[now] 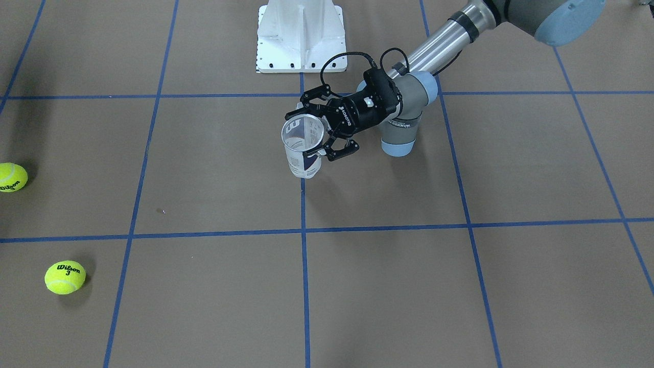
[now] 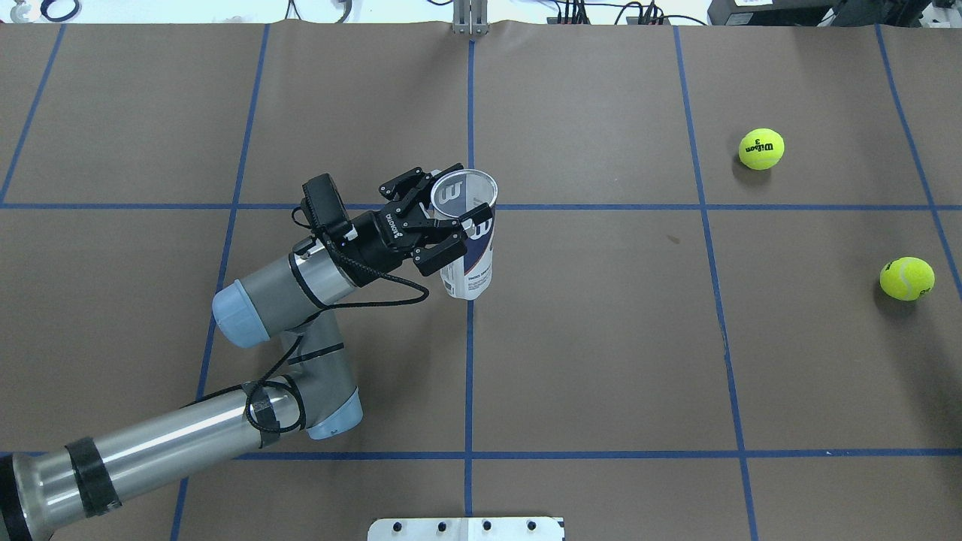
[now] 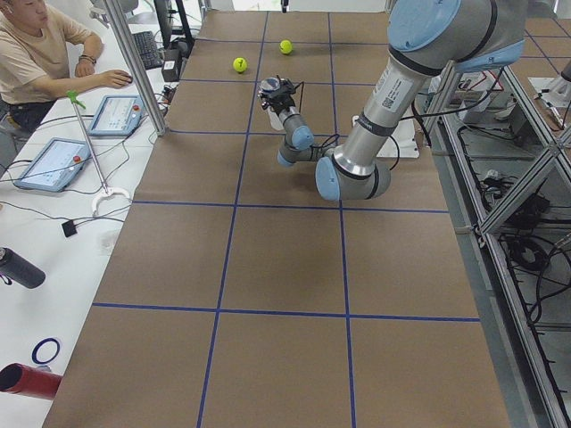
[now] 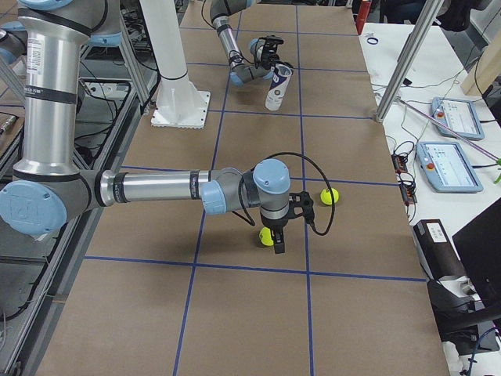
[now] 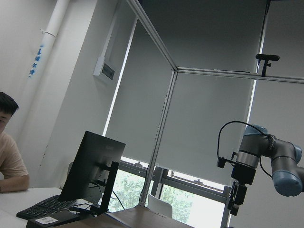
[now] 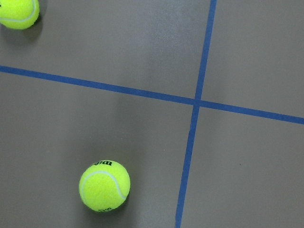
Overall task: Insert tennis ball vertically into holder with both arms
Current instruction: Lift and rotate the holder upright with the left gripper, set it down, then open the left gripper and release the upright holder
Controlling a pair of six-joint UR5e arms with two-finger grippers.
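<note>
On the brown, blue-taped table (image 2: 601, 361), the left gripper (image 2: 438, 222) clasped the holder (image 2: 472, 248) upright, mouth up, at the overhead view's centre, while the right gripper (image 4: 279, 239), wide open, hung close by a ball (image 6: 104, 186) lying lower left in its wrist view.

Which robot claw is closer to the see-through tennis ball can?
Left. The left claw is closed around the tennis-ball can, touching it near the open rim. The right claw is far off across the table, hanging near a tennis ball.
</note>
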